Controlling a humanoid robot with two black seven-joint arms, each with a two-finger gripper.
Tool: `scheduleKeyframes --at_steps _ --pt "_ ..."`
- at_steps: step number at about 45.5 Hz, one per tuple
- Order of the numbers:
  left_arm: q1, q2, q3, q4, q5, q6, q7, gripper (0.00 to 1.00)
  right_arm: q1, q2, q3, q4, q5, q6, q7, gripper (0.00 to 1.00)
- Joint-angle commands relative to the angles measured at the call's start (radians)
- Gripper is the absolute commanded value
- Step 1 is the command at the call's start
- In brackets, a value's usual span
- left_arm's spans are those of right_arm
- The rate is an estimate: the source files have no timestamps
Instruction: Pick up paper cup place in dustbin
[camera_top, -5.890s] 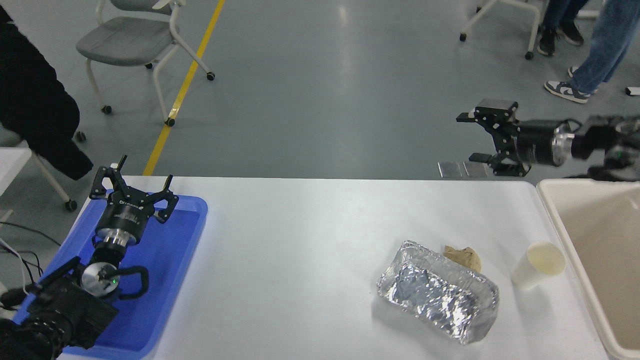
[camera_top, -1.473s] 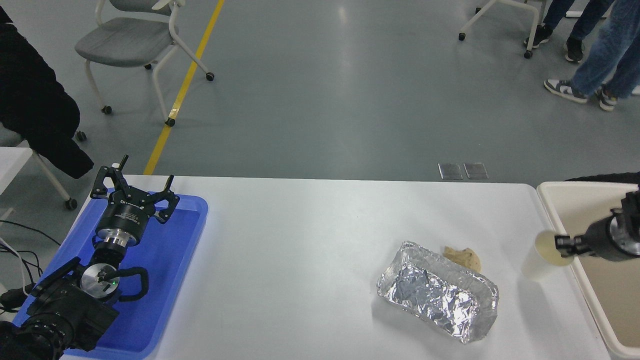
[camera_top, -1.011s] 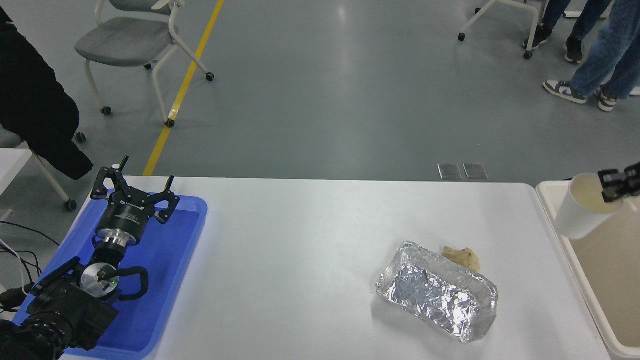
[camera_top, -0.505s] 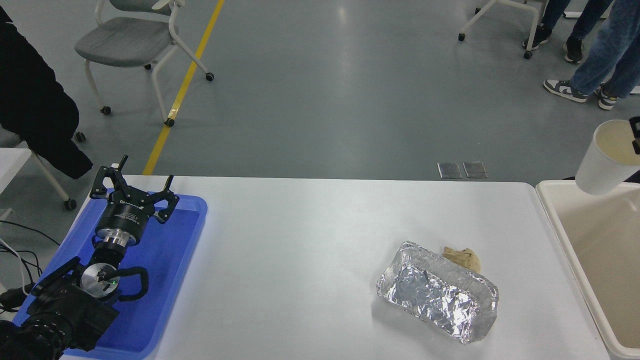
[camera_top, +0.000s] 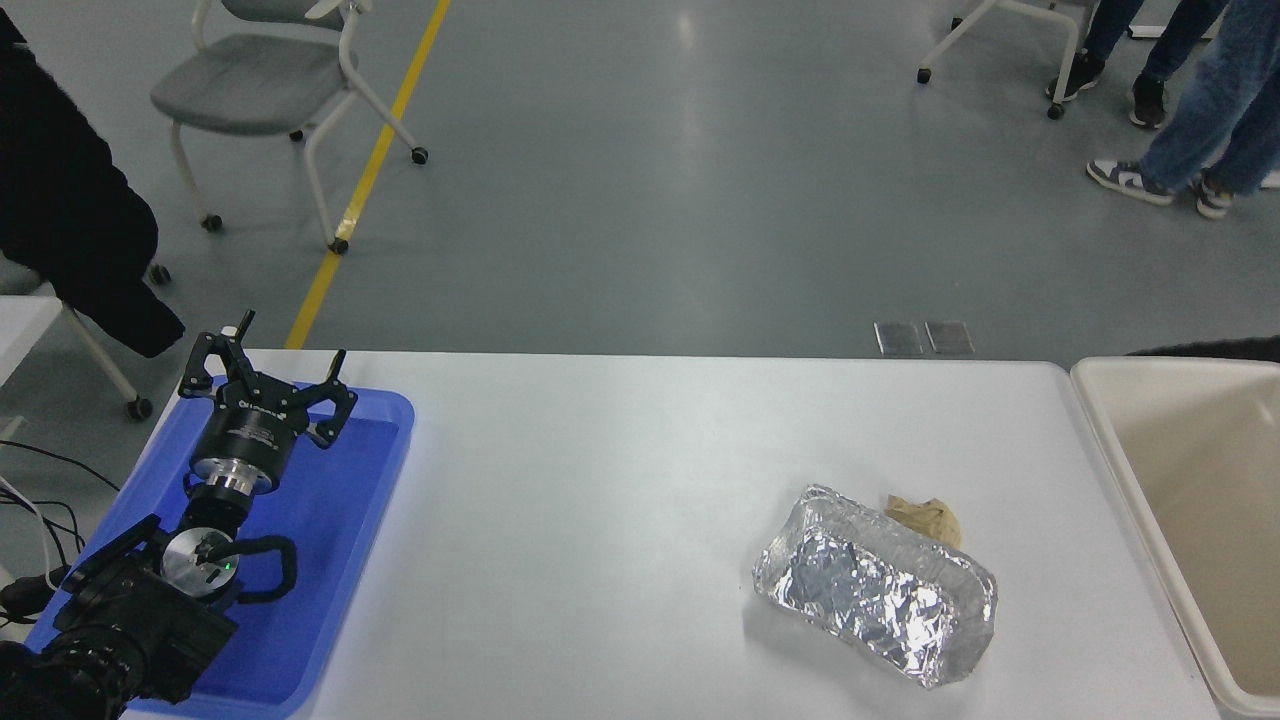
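Observation:
The paper cup is out of view. The right gripper is also out of view past the picture's right edge. The dustbin (camera_top: 1108, 440), cream-white with a beige inside, stands at the table's right end; the part of its inside that shows holds nothing. My left gripper (camera_top: 265, 375) is parked at the lower left over the blue tray, open and empty.
A silver foil tray (camera_top: 878, 585) lies on the white table right of centre, with a crumpled brown paper wad (camera_top: 925, 518) touching its far side. A blue flat tray (camera_top: 335, 520) lies at the left. People's legs (camera_top: 1190, 90) and chairs stand on the floor beyond.
The right gripper lifted the cup off the table, carried it up and right over the dustbin's far corner, and both have left the picture. The left arm has not moved.

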Motion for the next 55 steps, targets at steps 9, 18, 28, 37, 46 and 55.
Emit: scheduleKeyframes --at_steps 9,18,28,37,46,55 --pt "-0.001 0.0 0.0 0.001 0.0 0.0 -0.001 1.0 -0.74 0.133 0.43 -0.35 0.004 -0.29 0.054 0.0" --pt "0.0 0.0 0.0 0.001 0.0 0.0 -0.001 1.0 -0.916 0.27 0.604 -0.496 0.029 -0.322 0.043 0.0" --pt "-0.001 0.0 0.0 -0.002 0.0 0.0 -0.001 1.0 -0.998 0.349 0.619 -0.554 0.107 -0.385 0.033 0.0" --pt "-0.001 0.0 0.0 0.001 0.0 0.0 -0.001 1.0 -1.022 0.365 0.621 -0.553 0.121 -0.412 0.033 0.0" --pt "-0.001 0.0 0.0 0.001 0.0 0.0 -0.001 1.0 -1.029 0.374 0.625 -0.551 0.125 -0.432 0.033 0.01" --pt "-0.001 0.0 0.0 0.001 0.0 0.0 0.001 1.0 -1.027 0.394 0.656 -0.551 0.135 -0.442 0.033 1.0"
